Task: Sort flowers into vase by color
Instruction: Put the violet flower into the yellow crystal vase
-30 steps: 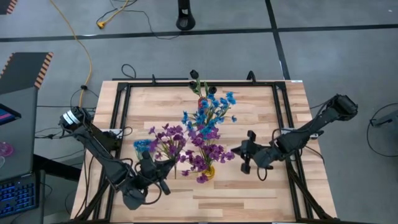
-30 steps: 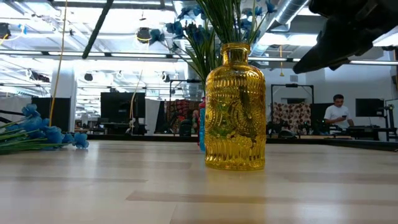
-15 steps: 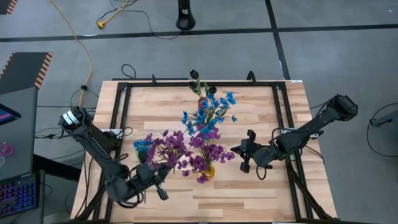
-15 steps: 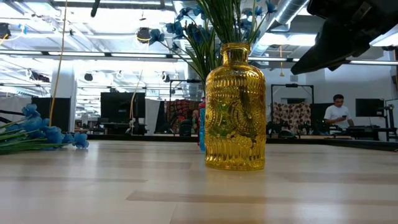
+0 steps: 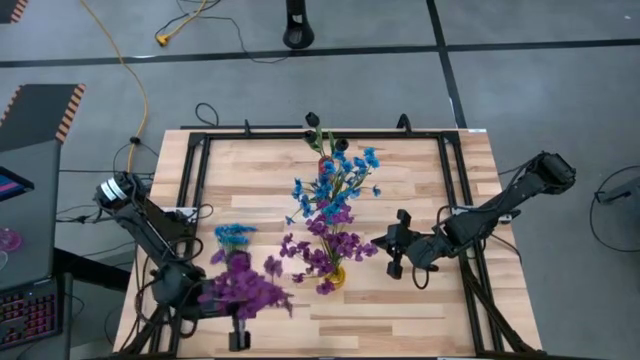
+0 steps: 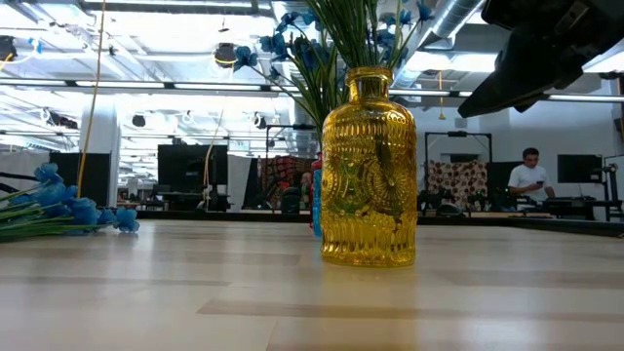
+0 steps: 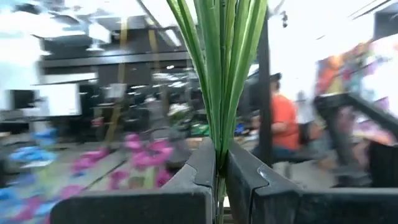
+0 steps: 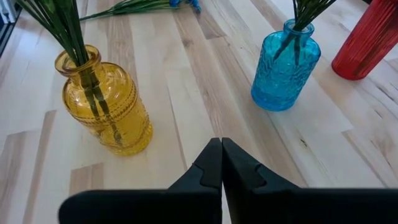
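One purple bunch (image 5: 245,290) stands upright, stems vertical, clamped in the left end effector (image 7: 221,180)

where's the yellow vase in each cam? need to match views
High view: yellow vase at table centre-front, mostly hidden under purple blooms.
Low view: centre of picture, full height.
Left wrist view: not in it.
Right wrist view: beyond the shut right pincer, beside it.
Shared landmark: the blue flowers lying on the table.
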You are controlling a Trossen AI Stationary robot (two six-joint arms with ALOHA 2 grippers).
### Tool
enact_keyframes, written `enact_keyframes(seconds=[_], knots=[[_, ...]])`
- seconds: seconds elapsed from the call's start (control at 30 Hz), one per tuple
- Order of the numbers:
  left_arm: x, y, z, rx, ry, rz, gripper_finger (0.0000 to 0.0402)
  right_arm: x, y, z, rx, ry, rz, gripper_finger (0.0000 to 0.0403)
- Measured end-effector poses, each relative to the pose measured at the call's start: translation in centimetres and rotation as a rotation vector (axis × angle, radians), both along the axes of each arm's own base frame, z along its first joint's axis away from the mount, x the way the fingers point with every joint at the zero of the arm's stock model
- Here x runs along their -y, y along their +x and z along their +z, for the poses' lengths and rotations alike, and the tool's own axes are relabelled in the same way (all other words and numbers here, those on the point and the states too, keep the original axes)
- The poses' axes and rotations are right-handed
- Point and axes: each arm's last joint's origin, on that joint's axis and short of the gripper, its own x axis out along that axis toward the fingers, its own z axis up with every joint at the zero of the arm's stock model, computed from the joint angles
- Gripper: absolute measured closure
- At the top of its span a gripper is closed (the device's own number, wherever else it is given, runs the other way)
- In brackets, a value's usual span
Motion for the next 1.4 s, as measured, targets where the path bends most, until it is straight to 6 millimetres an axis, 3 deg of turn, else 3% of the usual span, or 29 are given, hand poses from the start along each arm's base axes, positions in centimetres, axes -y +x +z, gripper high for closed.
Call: enact_keyframes(seconds=[0.23,0.43,0.7,0.9,1.4], knots=[[-0.8,3.1,-1.8,0.012,0.013,-0.132,0.0402,0.0,0.0,0.0,0.0,0.0,0.0,0.0371],[-0.9,5.0,-3.6,0.005,0.208,-0.278,0.0402,0.0,0.0,0.0,0.0,0.0,0.0,0.037],[-1.4,7.0,-5.6,-0.005,0.298,-0.367,0.0402,0.0,0.0,0.0,0.0,-0.001,0.0,0.037],[-1.8,8.5,-7.6,-0.045,0.416,-0.334,0.0402,0.0,0.0,0.0,0.0,0.0,0.0,0.037],[-4.6,10.3,-7.8,-0.075,0.453,-0.236,0.0402,0.0,0.0,0.0,-0.001,-0.001,0.0,0.037]])
